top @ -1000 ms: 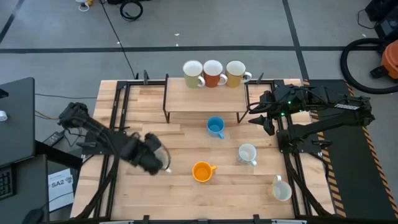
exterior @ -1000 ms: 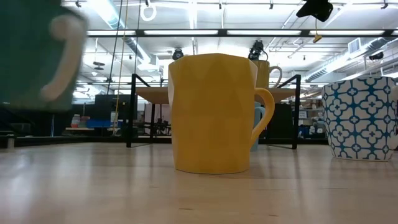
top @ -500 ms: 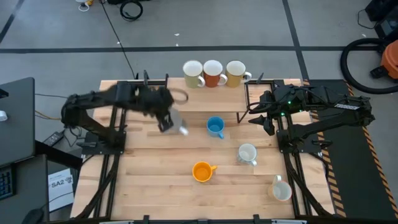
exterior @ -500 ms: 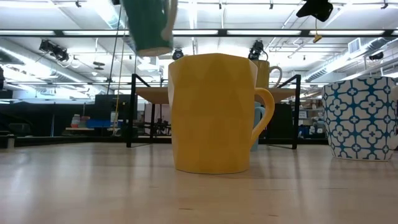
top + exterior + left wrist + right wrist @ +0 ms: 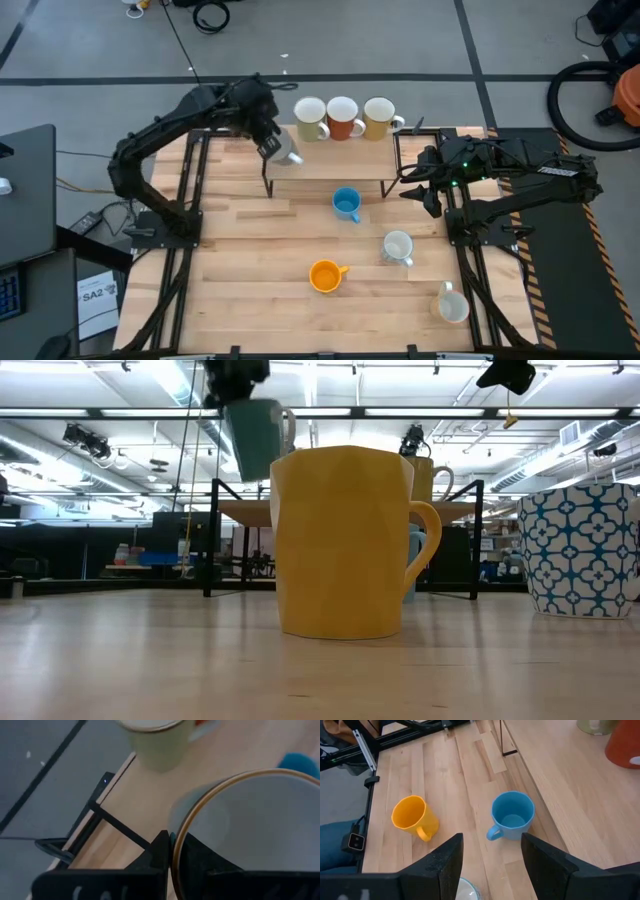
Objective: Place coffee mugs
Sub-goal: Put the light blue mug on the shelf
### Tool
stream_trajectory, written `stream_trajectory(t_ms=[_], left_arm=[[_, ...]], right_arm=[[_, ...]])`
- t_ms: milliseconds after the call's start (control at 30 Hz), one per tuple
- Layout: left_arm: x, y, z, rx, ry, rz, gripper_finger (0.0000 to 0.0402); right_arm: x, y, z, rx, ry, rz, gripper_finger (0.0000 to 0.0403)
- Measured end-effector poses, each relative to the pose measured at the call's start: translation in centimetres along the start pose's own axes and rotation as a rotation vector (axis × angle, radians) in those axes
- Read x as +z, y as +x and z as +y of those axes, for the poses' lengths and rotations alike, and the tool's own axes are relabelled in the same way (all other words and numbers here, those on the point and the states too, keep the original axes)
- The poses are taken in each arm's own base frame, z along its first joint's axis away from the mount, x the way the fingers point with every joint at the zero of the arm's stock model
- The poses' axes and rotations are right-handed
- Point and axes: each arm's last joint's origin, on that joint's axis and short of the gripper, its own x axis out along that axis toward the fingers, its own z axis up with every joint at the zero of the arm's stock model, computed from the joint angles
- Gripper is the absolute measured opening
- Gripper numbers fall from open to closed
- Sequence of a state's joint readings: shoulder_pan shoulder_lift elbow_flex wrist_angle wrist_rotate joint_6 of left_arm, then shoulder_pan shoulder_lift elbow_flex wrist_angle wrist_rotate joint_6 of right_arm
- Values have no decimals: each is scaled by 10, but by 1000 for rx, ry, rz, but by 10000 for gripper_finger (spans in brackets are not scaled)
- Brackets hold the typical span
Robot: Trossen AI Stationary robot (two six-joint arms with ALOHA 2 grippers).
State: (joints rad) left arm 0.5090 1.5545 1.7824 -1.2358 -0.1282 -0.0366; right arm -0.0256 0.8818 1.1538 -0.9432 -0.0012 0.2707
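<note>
My left gripper (image 5: 272, 145) holds a grey-green mug (image 5: 255, 438) with a pale inside (image 5: 250, 825) over the left end of the raised wooden shelf (image 5: 330, 158). On the shelf's far side stand a pale green mug (image 5: 310, 118), a red-orange mug (image 5: 343, 117) and a yellow mug (image 5: 380, 117). A blue mug (image 5: 347, 204), an orange mug (image 5: 325, 275) and two pale mugs (image 5: 398, 247) (image 5: 452, 305) stand on the table. My right gripper (image 5: 425, 195) waits open at the shelf's right end. My left gripper has the mug by its wall at the rim (image 5: 172, 851), one finger inside the mug (image 5: 202, 857) and one outside (image 5: 159, 854). The fingers come slanting down from above. The mug hangs lifted clear of the shelf, slightly tilted, its handle (image 5: 287, 425) toward the table's right.
The shelf stands on thin black legs (image 5: 268, 185) at the table's far middle. Black frame rails (image 5: 185, 230) run along both table sides. In the low view the orange mug (image 5: 345, 540) fills the middle and a blue-patterned mug (image 5: 580, 550) stands at the right.
My left gripper has carried the grey-green mug up from the table's near left and toward the far edge, swinging right to the shelf's left end. The gripper has turned on the way and stays shut on the mug, which is lifted clear.
</note>
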Motion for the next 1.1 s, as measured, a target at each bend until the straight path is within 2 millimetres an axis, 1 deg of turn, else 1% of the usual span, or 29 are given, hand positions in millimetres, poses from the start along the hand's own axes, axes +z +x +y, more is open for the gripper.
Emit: stream_trajectory(t_ms=[133,267,333,433,733,967,1100], left_arm=[[6,23,12,-2,-1,45,32],[10,41,19,9,-10,89,32],[11,48,23,10,-21,100,32],[13,54,27,11,-33,111,37],[13,56,30,21,-42,118,43],[15,59,31,43,-39,102,66],[14,59,31,69,-35,105,86]], right_arm=[[0,0,0,0,0,0,205],[0,0,0,0,0,0,205],[0,0,0,0,0,0,205],[0,0,0,0,-1,0,205],[0,0,0,0,-1,0,205],[0,0,0,0,-1,0,205],[0,0,0,0,-1,0,205]])
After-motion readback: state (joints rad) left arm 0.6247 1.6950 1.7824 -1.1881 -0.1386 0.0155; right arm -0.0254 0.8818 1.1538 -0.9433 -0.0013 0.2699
